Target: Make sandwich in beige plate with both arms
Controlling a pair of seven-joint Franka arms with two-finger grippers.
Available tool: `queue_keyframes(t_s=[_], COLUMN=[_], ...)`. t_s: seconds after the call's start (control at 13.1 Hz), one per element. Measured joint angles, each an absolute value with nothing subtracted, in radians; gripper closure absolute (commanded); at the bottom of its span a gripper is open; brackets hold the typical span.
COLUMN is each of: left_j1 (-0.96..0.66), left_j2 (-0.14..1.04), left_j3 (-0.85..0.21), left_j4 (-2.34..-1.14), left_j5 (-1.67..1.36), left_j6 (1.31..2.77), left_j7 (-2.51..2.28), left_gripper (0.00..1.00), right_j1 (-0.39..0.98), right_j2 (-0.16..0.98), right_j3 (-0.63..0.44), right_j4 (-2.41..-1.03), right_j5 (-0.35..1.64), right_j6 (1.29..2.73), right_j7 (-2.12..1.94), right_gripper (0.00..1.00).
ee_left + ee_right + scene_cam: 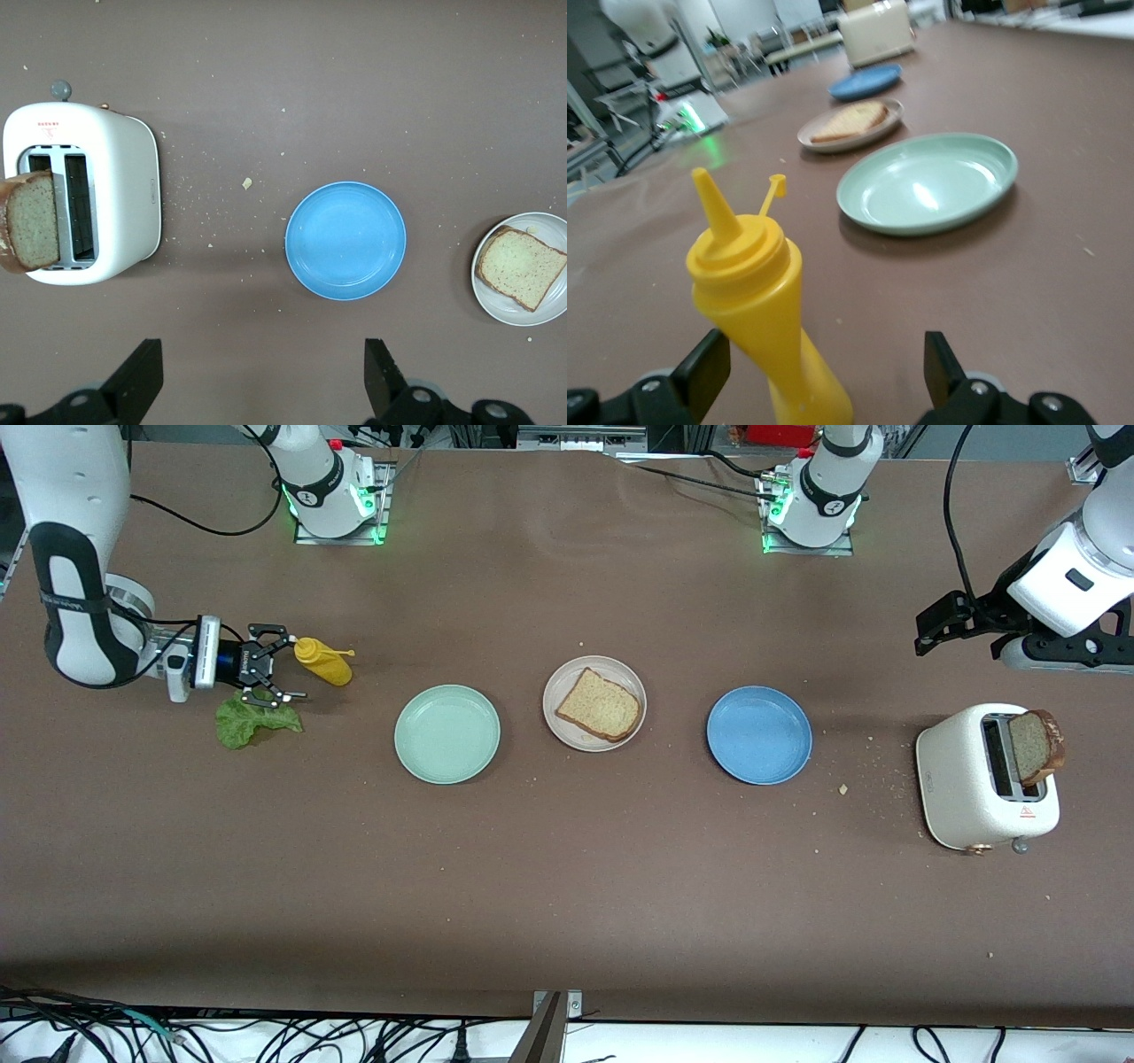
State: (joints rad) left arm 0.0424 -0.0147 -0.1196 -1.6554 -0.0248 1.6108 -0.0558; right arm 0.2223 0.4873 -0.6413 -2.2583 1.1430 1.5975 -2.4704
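A high front camera overlooks the whole desk (567, 886), one wrist camera looks straight down, the other skims low, all sharing the bread plate (594, 703).

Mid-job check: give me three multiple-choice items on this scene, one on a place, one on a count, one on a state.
1. Where is the green lettuce leaf?
A. on the brown table
B. on the mint green plate
C. in the toaster

2. How many round plates are there?
A. two
B. three
C. four

3. The right gripper at the yellow mustard bottle is:
A. shut on it
B. open
C. out of view

Answers:
1 A, it lies on bare table.
2 B, mint green, beige, blue.
3 B, fingers are spread.
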Motion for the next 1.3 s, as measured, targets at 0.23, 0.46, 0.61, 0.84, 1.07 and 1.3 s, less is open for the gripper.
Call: queue_keyframes(t_s=[0.23,0.46,0.61,0.84,1.07,1.3], left_j1=[0.042,0.042,0.042,0.042,0.042,0.042], left_j2=[-0.015,-0.015,-0.015,-0.015,-0.015,-0.015], left_j3=[-0.12,-0.12,-0.12,-0.12,-0.12,-0.12], left_j4=[-1.655,-1.655,-1.655,-1.655,-1.655,-1.655], left_j5=[-0.025,-0.025,-0.025,-0.025,-0.025,-0.025], left_j6=[1.611,1.611,1.611,1.611,1.611,1.611], left_j7=[-0.056,-0.056,-0.056,-0.056,-0.056,-0.056], left_gripper=[0.0,0.0,0.0,0.0,0.0,0.0], right_j1=[0.216,0.215,0.214,0.211,0.211,0.211], right_j2=[0.405,0.335,0.284,0.232,0.204,0.209], right_j3=[-0.641,-0.639,-0.633,-0.589,-0.505,-0.435], right_j4=[-2.251,-2.219,-2.196,-2.147,-2.14,-2.189], right_j5=[1.057,0.924,0.828,0.663,0.476,0.317], right_j6=[1.711,1.802,1.838,1.934,2.078,2.246], right_j7=[-2.306,-2.096,-1.916,-1.595,-1.198,-0.86], right_gripper=[0.02,0.02,0.02,0.03,0.02,0.02])
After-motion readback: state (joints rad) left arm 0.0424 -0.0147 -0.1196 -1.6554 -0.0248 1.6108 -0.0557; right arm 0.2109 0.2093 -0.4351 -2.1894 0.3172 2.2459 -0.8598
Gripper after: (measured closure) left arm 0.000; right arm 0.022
